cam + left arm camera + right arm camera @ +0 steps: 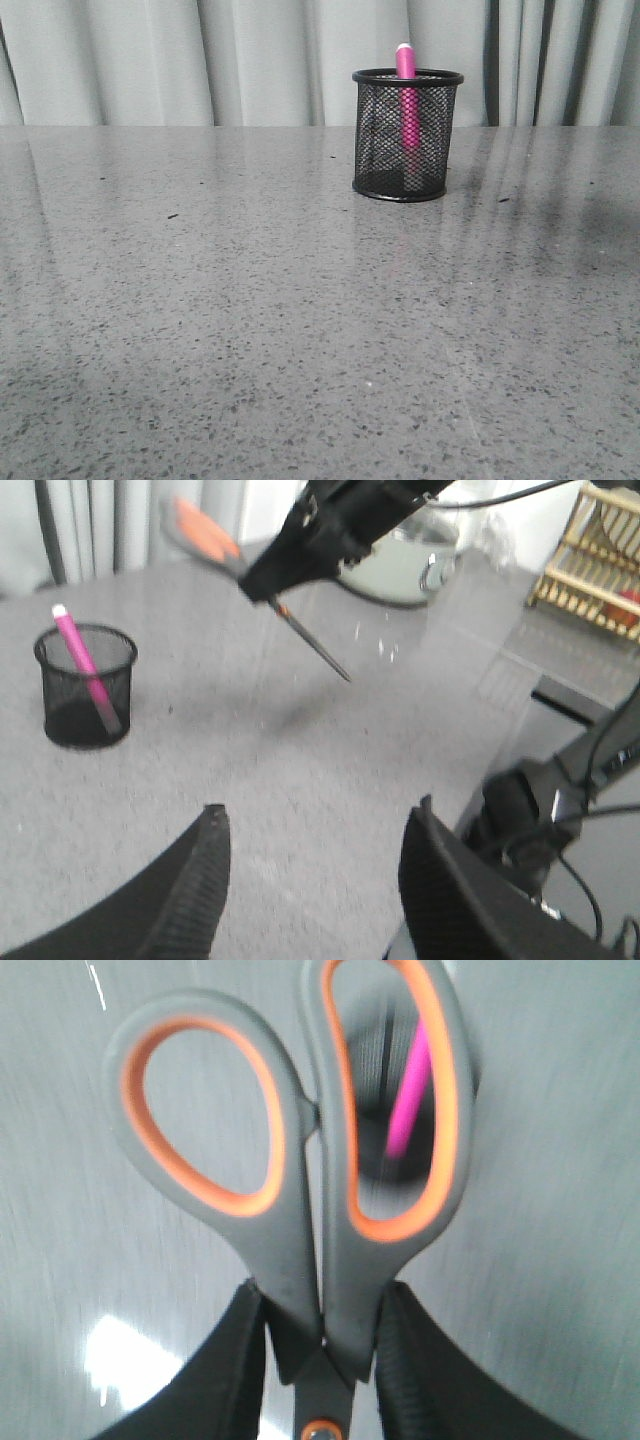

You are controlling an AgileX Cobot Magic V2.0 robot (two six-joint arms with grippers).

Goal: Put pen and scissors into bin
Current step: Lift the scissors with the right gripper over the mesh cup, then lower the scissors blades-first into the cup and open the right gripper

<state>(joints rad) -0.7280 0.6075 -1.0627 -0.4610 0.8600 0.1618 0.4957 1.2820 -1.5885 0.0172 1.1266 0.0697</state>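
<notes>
The black mesh bin (406, 135) stands on the grey table at the back, right of middle. The pink pen (406, 95) stands inside it, its tip above the rim. In the left wrist view the bin (85, 685) holds the pen (85, 670). My right gripper (322, 1305) is shut on the scissors (300, 1160), just below the grey and orange handles. The left wrist view shows the right arm holding the scissors (310, 645) in the air, blades pointing down, beside the bin. My left gripper (315, 830) is open and empty above the table. Neither gripper shows in the front view.
Grey curtains (200, 60) hang behind the speckled table (250, 330). In the left wrist view a pale round appliance (400, 565) and a wooden rack (590, 560) stand off the table's far side. Cables and an arm base (540, 810) are beside the table edge.
</notes>
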